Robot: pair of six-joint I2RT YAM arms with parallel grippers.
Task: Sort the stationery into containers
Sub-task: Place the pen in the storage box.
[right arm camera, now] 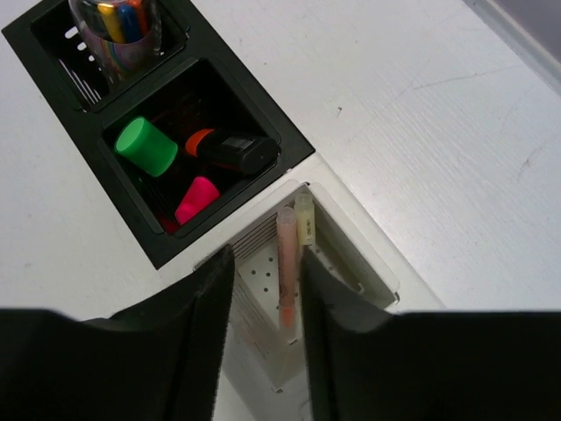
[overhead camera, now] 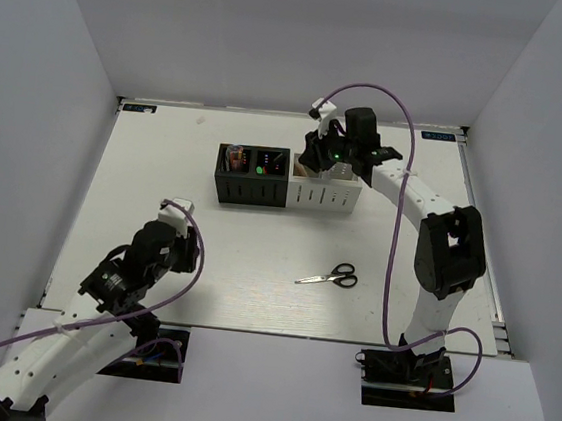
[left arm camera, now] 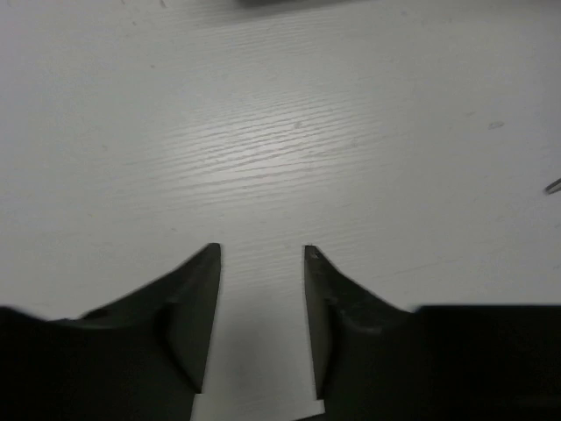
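Observation:
The containers stand in a row at the back: two black boxes (overhead camera: pixel 254 176) and white ones (overhead camera: pixel 321 190). My right gripper (overhead camera: pixel 319 159) hovers over a white box (right arm camera: pixel 368 254), and this gripper (right arm camera: pixel 266 254) is open. Between its fingers a thin pink stick (right arm camera: pixel 287 263) stands in the box corner beside a yellow stick (right arm camera: pixel 304 219). One black box (right arm camera: pixel 285 140) holds green (right arm camera: pixel 146 146), orange (right arm camera: pixel 230 149) and pink (right arm camera: pixel 196 199) highlighters. Black-handled scissors (overhead camera: pixel 329 276) lie on the table. My left gripper (overhead camera: pixel 185 244) is open and empty over bare table (left arm camera: pixel 261 250).
A clear cup of coloured pens (right arm camera: pixel 117 26) fills the far black box. White walls close in the table on three sides. A scissor tip (left arm camera: pixel 554 185) shows at the right edge of the left wrist view.

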